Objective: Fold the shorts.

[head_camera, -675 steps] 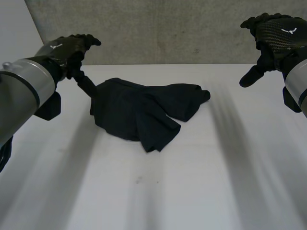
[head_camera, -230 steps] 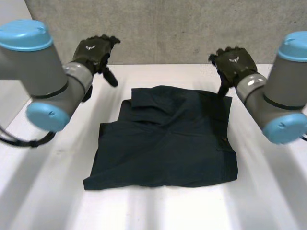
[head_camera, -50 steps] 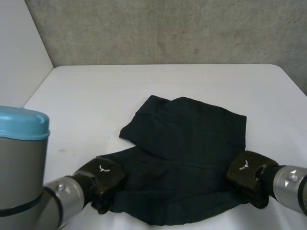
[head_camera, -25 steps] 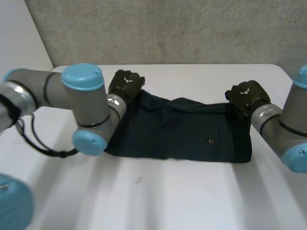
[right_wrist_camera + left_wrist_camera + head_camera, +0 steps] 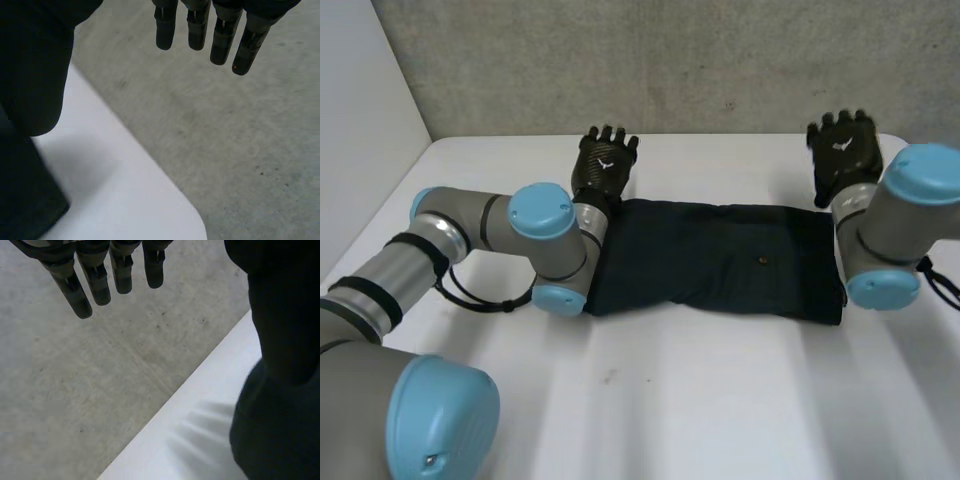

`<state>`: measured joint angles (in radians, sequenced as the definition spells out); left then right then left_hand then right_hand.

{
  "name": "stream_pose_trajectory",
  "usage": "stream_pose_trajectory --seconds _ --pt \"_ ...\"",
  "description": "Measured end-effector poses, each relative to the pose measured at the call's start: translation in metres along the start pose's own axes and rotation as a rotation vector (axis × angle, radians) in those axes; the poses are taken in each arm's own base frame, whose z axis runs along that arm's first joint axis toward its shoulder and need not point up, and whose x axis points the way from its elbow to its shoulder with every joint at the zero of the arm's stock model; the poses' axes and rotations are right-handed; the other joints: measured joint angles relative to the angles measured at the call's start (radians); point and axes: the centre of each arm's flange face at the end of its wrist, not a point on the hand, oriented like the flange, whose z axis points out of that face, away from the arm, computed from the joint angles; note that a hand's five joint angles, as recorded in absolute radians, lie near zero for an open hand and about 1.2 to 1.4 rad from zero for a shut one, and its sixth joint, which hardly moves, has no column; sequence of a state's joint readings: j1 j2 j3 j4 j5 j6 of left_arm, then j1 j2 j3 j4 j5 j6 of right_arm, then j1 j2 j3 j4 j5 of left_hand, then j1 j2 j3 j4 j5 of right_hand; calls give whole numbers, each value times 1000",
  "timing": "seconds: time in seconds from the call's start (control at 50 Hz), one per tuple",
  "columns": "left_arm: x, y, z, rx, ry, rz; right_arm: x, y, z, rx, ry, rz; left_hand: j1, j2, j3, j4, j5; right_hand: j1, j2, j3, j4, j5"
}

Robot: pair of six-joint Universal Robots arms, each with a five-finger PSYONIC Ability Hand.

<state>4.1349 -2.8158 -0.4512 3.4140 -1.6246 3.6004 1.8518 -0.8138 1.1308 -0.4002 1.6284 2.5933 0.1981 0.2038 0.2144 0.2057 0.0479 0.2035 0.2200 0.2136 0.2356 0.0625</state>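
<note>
The dark shorts (image 5: 720,255) lie on the white table (image 5: 720,400) as a long flat band, folded front to back, with a small button on top. My left hand (image 5: 605,165) is raised just beyond the band's far left corner, fingers (image 5: 95,275) straight and holding nothing. My right hand (image 5: 842,150) is lifted past the far right corner, its fingers (image 5: 210,30) also spread straight and empty. Dark cloth (image 5: 22,205) shows under the right thumb (image 5: 35,65).
A grey concrete wall (image 5: 670,60) rises behind the table's far edge. The left arm (image 5: 535,245) bends low across the table beside the shorts' left end. The right arm (image 5: 890,230) stands at their right end. The table's far right corner (image 5: 190,220) is rounded.
Both hands carried the shorts' near edge to the far edge, then let go and rose with fingers straightened. The shorts now lie as a narrow folded band.
</note>
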Motion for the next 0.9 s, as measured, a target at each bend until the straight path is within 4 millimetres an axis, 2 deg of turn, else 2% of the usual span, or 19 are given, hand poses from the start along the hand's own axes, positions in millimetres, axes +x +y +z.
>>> stream_pose_trajectory --seconds 0.04,0.06,0.08,0.14,0.2,0.24,0.3,0.32,0.42,0.44,0.5,0.54,0.68,0.72,0.74,0.86,0.9 --pt "-5 -8 -3 -9 -13 -3 10 -14 -5 9 7 72 0 0 0 0 0 0 0 -1 0 0" --pt "-5 -8 -3 -9 -13 -3 10 -14 -5 9 7 72 0 0 0 0 0 0 0 -1 0 0" --pt "-11 -18 -6 -16 -26 -6 21 -27 -13 8 7 142 0 0 0 0 0 0 0 -1 0 0" --pt "-22 -34 -13 -27 -34 -12 34 -37 -28 -31 -23 199 0 0 0 0 0 0 0 -1 0 0" --pt "-32 -49 -22 -39 -35 -22 39 -40 -45 -90 -72 229 0 -1 0 0 0 0 0 -1 0 0" --pt "-44 -63 -36 -56 -34 -43 41 -34 -66 -187 -146 258 0 -1 0 0 0 0 0 1 0 0" --pt "-52 -72 -51 -81 -28 -76 40 -26 -82 -263 -200 286 0 -1 0 0 0 5 31 36 14 25" --pt "-56 -75 -58 -95 -25 -96 38 -18 -94 -323 -241 318 0 -1 0 0 0 60 93 103 75 80" --pt "-62 -74 -76 -144 -12 -158 31 -2 -113 -396 -290 373 0 -1 0 0 0 178 223 234 208 191" --pt "-63 -71 -84 -171 -2 -188 27 7 -119 -412 -304 394 0 -1 0 0 0 190 240 250 228 207" --pt "-63 -65 -93 -203 14 -215 24 13 -122 -417 -310 403 0 -1 0 0 0 190 241 250 230 209" --pt "-62 -61 -98 -223 26 -226 18 25 -123 -415 -310 406 0 -1 0 0 0 190 242 250 230 210" --pt "-57 -48 -109 -274 55 -233 3 55 -114 -395 -302 349 0 -1 0 0 0 261 319 327 303 280" --pt "-56 -46 -110 -281 58 -232 1 60 -113 -396 -303 328 0 -1 0 0 0 447 544 528 503 469" --pt "-55 -45 -111 -284 58 -232 0 69 -110 -398 -294 284 0 -1 0 0 0 649 899 886 870 795" --pt "-56 -46 -112 -284 57 -231 10 76 -104 -407 -246 234 0 -1 0 0 0 656 952 955 952 852" --pt "-58 -50 -113 -278 54 -231 24 75 -100 -403 -199 202 0 -1 0 0 0 685 952 958 953 864"
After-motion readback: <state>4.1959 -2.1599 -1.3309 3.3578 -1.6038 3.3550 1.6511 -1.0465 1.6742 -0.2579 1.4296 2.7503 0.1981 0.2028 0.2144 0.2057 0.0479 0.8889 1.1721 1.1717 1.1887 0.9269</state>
